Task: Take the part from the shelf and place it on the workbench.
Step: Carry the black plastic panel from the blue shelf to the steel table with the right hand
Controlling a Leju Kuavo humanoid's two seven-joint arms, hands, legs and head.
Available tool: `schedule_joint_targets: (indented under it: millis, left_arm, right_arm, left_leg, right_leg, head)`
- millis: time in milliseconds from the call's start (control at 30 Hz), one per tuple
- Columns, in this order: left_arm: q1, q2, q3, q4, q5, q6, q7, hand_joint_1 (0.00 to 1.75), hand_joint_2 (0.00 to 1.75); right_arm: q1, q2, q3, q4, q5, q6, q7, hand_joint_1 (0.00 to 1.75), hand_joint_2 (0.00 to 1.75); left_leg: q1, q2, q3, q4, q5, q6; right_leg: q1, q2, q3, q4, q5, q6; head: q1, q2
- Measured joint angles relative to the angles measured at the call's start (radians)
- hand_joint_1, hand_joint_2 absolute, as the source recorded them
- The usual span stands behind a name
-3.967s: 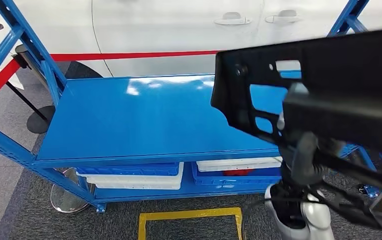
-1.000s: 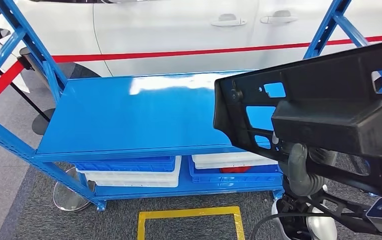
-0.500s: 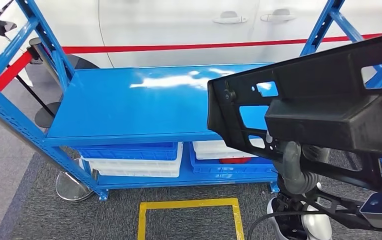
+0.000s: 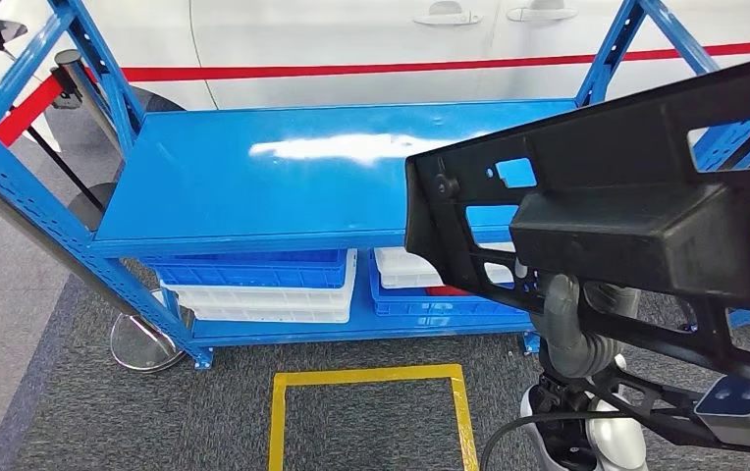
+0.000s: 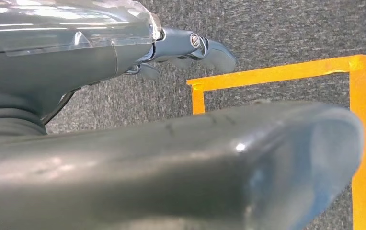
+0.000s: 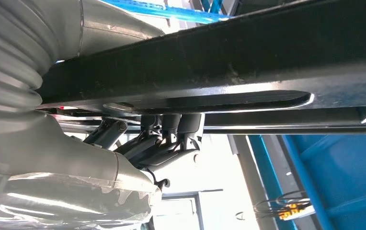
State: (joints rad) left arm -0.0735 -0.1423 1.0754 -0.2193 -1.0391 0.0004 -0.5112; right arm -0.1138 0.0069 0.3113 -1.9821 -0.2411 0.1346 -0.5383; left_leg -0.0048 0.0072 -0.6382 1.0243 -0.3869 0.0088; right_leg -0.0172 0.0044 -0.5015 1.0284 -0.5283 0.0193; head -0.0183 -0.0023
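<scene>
A large black moulded part (image 4: 626, 186) with several cut-outs fills the right side of the head view, held up in front of the shelf. My right hand (image 4: 569, 329) grips it from below. In the right wrist view its dark fingers (image 6: 171, 139) curl round a bar of the part (image 6: 248, 52). My left hand (image 5: 186, 45) hangs over the carpet with nothing in it. Its fingers lie apart from the thick thumb (image 5: 181, 163).
The blue shelf rack (image 4: 253, 186) stands ahead with a bare top board, and blue and white bins (image 4: 253, 285) below. A yellow tape square (image 4: 371, 378) marks the carpet (image 5: 277, 33). Behind are a white car (image 4: 351, 29), a red barrier belt (image 4: 351, 71) and a stanchion base (image 4: 140, 343).
The whole picture has shifted, so the camera has moved: the rack now sits higher. The black part stays in my right hand.
</scene>
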Motion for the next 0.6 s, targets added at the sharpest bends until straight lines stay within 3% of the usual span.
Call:
schedule_joint_targets:
  millis: [200,267,300,333,367,433,467,500,567,600]
  left_arm:
    - [0.0,0.0,0.0,0.0,0.001,0.0,-0.001,0.0,0.0]
    - [0.002,0.002,0.0,0.0,0.001,-0.001,-0.001,0.0,0.0]
    - [0.004,0.003,0.001,0.0,0.001,-0.001,-0.001,0.0,0.0]
    - [0.005,0.004,0.001,0.0,0.001,-0.001,-0.001,0.0,0.0]
    - [0.006,0.005,0.001,0.0,0.001,-0.002,0.0,0.0,0.0]
    - [0.004,0.006,0.001,0.0,0.001,-0.002,0.0,0.0,0.0]
    - [0.003,0.007,0.001,-0.001,0.0,-0.002,-0.001,0.0,0.0]
    - [0.001,0.008,0.001,-0.001,0.0,-0.002,-0.001,0.0,0.0]
    - [0.003,0.007,0.001,-0.001,0.0,-0.002,-0.001,0.0,0.0]
    - [0.004,0.007,0.001,-0.001,-0.001,-0.002,-0.001,0.0,0.0]
  right_arm:
    - [-0.003,0.0,0.002,0.0,0.002,-0.003,0.0,1.75,1.75]
    - [-0.004,0.002,0.006,0.0,0.006,-0.008,0.0,1.75,1.75]
    - [-0.004,0.003,0.009,0.0,0.008,-0.01,0.0,1.75,1.75]
    - [-0.004,0.005,0.014,0.001,0.011,-0.012,0.0,1.75,1.75]
    - [-0.005,0.007,0.018,0.001,0.012,-0.013,0.0,1.75,1.75]
    - [-0.004,0.009,0.026,0.002,0.013,-0.014,0.0,1.75,1.75]
    - [-0.004,0.01,0.028,0.003,0.013,-0.014,0.0,1.75,1.75]
    - [-0.004,0.01,0.03,0.003,0.013,-0.015,0.0,1.75,1.75]
    - [-0.004,0.011,0.03,0.003,0.013,-0.016,-0.001,1.75,1.75]
    - [-0.003,0.011,0.031,0.004,0.013,-0.017,-0.001,1.75,1.75]
  left_leg:
    - [0.0,0.0,-0.002,0.001,0.004,-0.003]
    - [0.002,-0.002,-0.01,0.004,0.004,-0.013]
    - [0.004,-0.003,-0.017,0.014,-0.011,-0.019]
    - [0.007,-0.005,-0.039,0.077,-0.065,-0.028]
    - [0.009,-0.005,-0.036,0.136,-0.103,-0.033]
    - [0.006,-0.007,0.07,0.106,-0.16,-0.027]
    - [0.002,-0.008,0.136,0.034,-0.144,-0.019]
    - [-0.001,-0.01,0.179,-0.032,-0.147,-0.011]
    - [0.0,-0.007,0.166,-0.04,-0.127,0.001]
    - [0.002,-0.004,0.158,-0.043,-0.114,0.009]
  right_leg:
    - [0.0,0.0,-0.001,-0.005,0.0,-0.003]
    - [-0.001,-0.002,-0.011,-0.005,0.013,-0.016]
    - [-0.002,-0.004,-0.021,-0.006,0.023,-0.025]
    - [-0.003,-0.006,-0.042,-0.007,0.042,-0.035]
    - [-0.002,-0.008,-0.074,-0.005,0.067,-0.038]
    - [0.001,-0.009,-0.141,0.001,0.123,-0.029]
    - [0.001,-0.009,-0.161,0.002,0.145,-0.02]
    - [0.001,-0.01,-0.167,0.001,0.159,-0.012]
    - [0.0,-0.009,-0.17,-0.001,0.168,0.0]
    - [0.0,-0.008,-0.177,0.012,0.149,0.004]
  head:
    - [0.005,0.0]
    - [0.006,0.0]
    - [0.006,0.0]
    - [0.005,0.0]
    - [0.004,0.0]
    - [0.003,0.0]
    - [0.003,0.0]
    - [0.002,0.0]
    - [-0.001,0.0]
    - [0.0,0.0]
